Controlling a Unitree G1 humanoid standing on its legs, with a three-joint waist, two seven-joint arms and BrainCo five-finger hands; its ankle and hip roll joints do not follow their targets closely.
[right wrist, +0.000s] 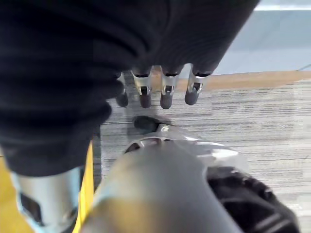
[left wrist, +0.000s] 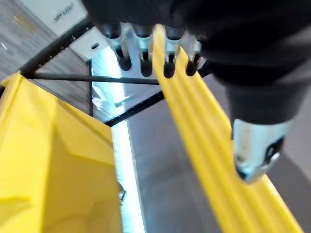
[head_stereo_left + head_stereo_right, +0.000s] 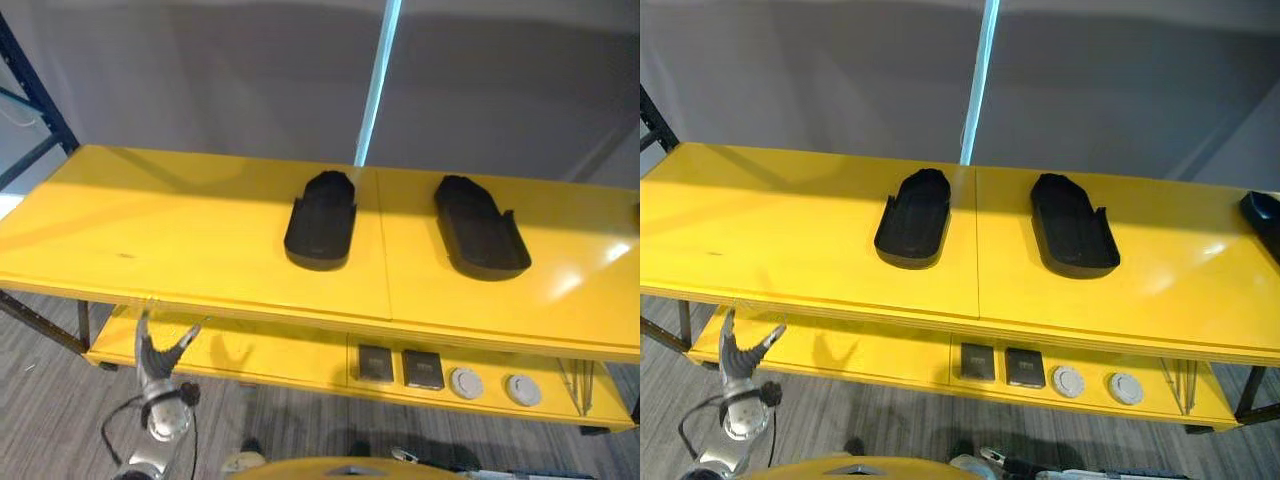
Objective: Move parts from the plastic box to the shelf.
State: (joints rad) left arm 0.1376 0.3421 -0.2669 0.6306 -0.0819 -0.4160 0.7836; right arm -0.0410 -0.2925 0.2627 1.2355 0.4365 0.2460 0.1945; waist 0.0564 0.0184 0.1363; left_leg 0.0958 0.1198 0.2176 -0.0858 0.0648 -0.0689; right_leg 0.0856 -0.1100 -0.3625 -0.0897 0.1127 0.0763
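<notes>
- Hanging low at the near left, the left hand (image 3: 160, 362) sits below the front edge of the yellow shelf (image 3: 180, 230), its fingers straight and spread and nothing between them; its wrist view shows the same straight fingers (image 2: 146, 58) against the shelf's yellow edge.
- Showing in its own wrist view, the right hand (image 1: 160, 92) points at the grey carpet (image 1: 252, 121) with its fingers relaxed and empty.
- At the bottom middle of the head views a curved yellow rim (image 3: 340, 468) peeks in; it may be the plastic box, but I cannot tell, and no part shows inside it.
- On the lower shelf board (image 3: 270, 362) lie two dark square parts (image 3: 400, 366) and two pale round discs (image 3: 494, 386), to the right of the left hand.
- Further back, on the top board, three black tray-shaped parts rest apart: one at the right picture edge and two further left, both with their long axes running away from the robot.
- The relation that matters: both hands are low and empty and the placed parts lie up and ahead, so the next pick likely lies down by the near rim, between the arms.
</notes>
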